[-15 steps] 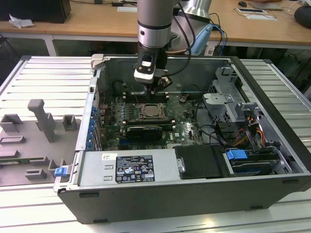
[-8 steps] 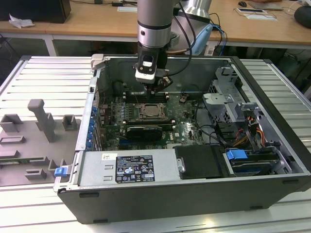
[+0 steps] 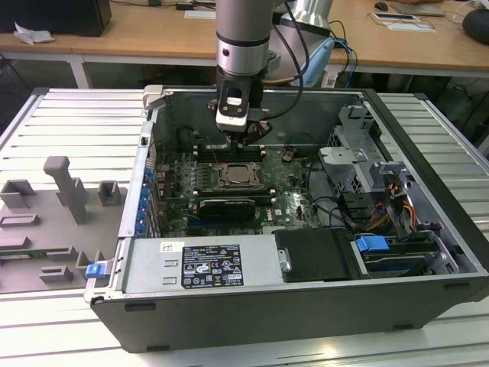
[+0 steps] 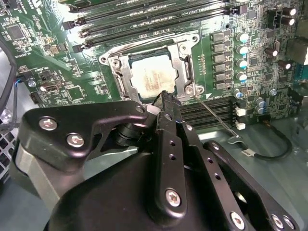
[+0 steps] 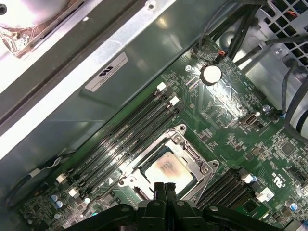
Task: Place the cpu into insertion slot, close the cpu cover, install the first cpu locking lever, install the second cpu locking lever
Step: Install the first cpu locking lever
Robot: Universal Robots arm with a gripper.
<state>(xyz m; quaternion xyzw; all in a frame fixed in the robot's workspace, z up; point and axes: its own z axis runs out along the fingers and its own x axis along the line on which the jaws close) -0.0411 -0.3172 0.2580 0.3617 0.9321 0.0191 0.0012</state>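
Hanging pressed together with nothing between them, the fingers (image 5: pixel 160 188) sit at the near edge of the cover (image 4: pixel 184 72), which lies flat around the cpu (image 4: pixel 151 76) on the green board (image 4: pixel 72 53). Just beside it a thin wire lever (image 4: pixel 214 115) looks unlatched; pushed off-line, it could slip free and spring against the memory slots (image 4: pixel 144 21) beyond.

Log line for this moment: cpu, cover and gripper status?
cpu: seated, top showing through cover window | cpu cover: down over cpu | gripper: shut, nothing held, tips near cover's edge
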